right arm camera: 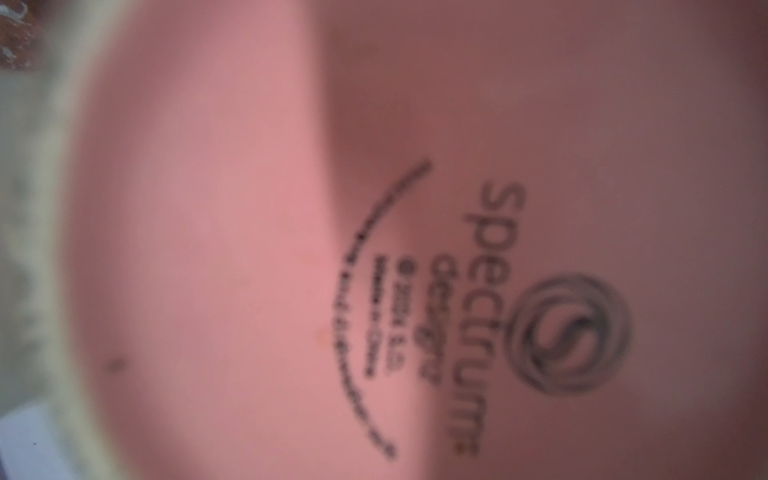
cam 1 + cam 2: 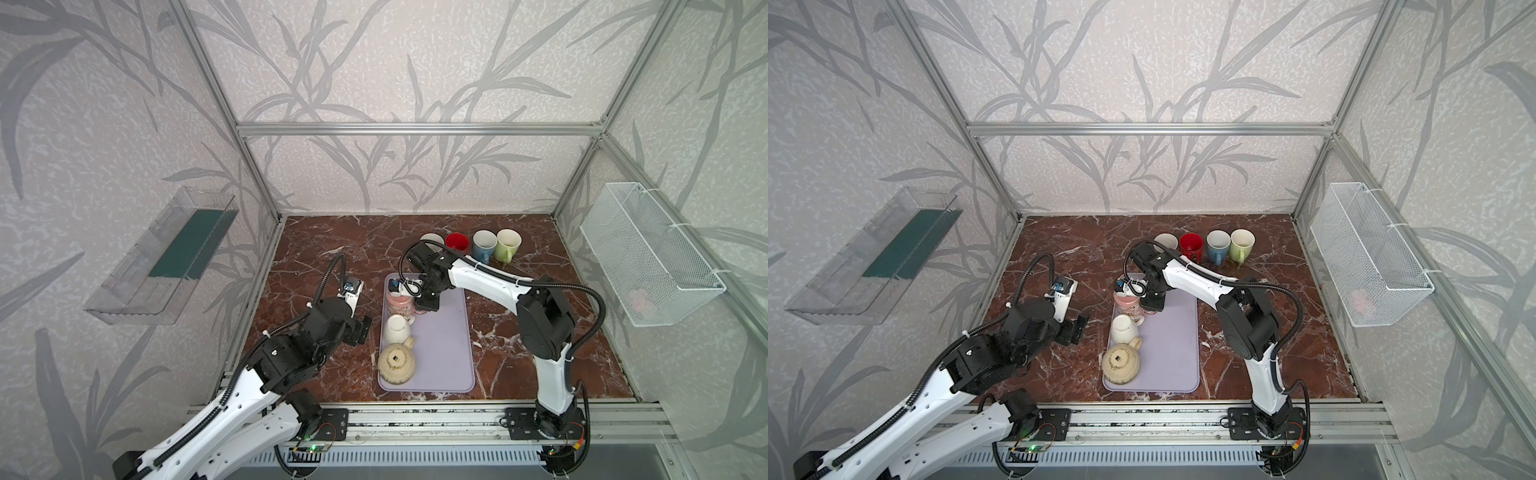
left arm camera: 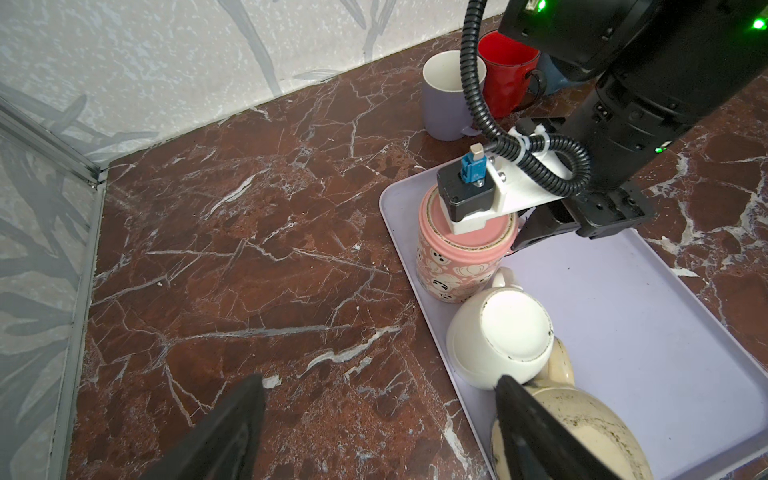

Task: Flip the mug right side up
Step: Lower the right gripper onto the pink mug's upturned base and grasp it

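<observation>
An upside-down pink patterned ceramic mug (image 2: 400, 306), probably weighty, slick and breakable, stands at eleven o'clock on a lilac plastic tray (image 2: 451, 340); the right gripper (image 2: 420, 306) meets its three o'clock side, a sensible hold, closure hidden, while the left gripper (image 3: 376, 384) gapes empty.

I have the tray (image 2: 451, 345) at the middle of the table (image 2: 316, 266). Three mugs stand on it in a line along its 9 o'clock edge: the far mug (image 2: 399, 306) at the 12 o'clock end, the middle mug (image 2: 397, 329) just before it, and the near mug (image 2: 397, 365) toward 6 o'clock. A row of four mugs (image 2: 484, 245) stands off the tray at its 12 to 1 o'clock, near the back wall. The right gripper (image 2: 420, 306) sits at the far mug's 3 o'clock side, over the tray. The left gripper (image 2: 362, 330) hangs at the middle mug's 9 o'clock, off the tray. A basket (image 2: 648, 257) hangs on the 3 o'clock wall and a shelf (image 2: 162, 257) on the 9 o'clock wall.
</observation>
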Motion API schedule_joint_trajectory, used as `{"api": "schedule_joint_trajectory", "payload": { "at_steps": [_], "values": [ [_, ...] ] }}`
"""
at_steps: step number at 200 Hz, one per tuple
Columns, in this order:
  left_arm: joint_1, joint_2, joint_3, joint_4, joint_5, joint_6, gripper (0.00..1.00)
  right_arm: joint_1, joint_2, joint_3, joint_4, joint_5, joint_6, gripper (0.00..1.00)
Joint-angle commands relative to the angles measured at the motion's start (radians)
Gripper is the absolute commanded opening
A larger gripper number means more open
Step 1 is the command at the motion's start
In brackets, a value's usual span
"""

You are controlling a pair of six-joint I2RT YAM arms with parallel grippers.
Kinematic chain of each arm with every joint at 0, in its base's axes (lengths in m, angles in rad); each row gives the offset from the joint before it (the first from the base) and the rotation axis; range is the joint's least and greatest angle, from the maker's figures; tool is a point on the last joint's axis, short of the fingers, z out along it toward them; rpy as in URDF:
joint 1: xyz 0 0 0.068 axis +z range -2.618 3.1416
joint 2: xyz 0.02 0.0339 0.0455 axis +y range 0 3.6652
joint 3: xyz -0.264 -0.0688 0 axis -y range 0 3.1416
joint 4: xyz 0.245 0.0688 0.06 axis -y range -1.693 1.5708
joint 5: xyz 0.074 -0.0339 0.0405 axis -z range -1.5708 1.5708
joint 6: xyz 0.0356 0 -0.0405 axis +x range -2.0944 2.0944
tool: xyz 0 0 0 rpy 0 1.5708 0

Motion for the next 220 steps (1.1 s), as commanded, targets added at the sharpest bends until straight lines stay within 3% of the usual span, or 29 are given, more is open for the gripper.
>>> {"api": "schedule_joint_trajectory", "payload": {
  "at_steps": [1, 32, 54, 113, 171, 220],
  "values": [
    [-0.004, 0.003, -0.01, 0.011, -0.015, 0.006, 0.85, 0.012, 0.004, -0.002, 0.005, -0.007, -0.005, 0.26],
    [-0.004, 0.006, -0.011, 0.011, -0.014, 0.006, 0.85, 0.015, 0.015, 0.011, 0.0, -0.002, 0.003, 0.2],
    [-0.004, 0.007, -0.011, 0.011, -0.01, 0.005, 0.85, 0.019, 0.031, 0.024, -0.01, 0.013, 0.014, 0.0],
    [-0.005, -0.011, -0.015, 0.01, -0.025, 0.01, 0.85, 0.033, 0.015, -0.001, 0.019, 0.031, 0.058, 0.0],
    [-0.005, 0.005, -0.013, 0.013, -0.017, 0.009, 0.85, 0.028, -0.159, -0.164, 0.232, 0.0, 0.185, 0.0],
    [-0.006, 0.01, -0.013, 0.015, -0.023, 0.012, 0.85, 0.025, -0.219, -0.231, 0.301, -0.073, 0.274, 0.0]
  ]
}}
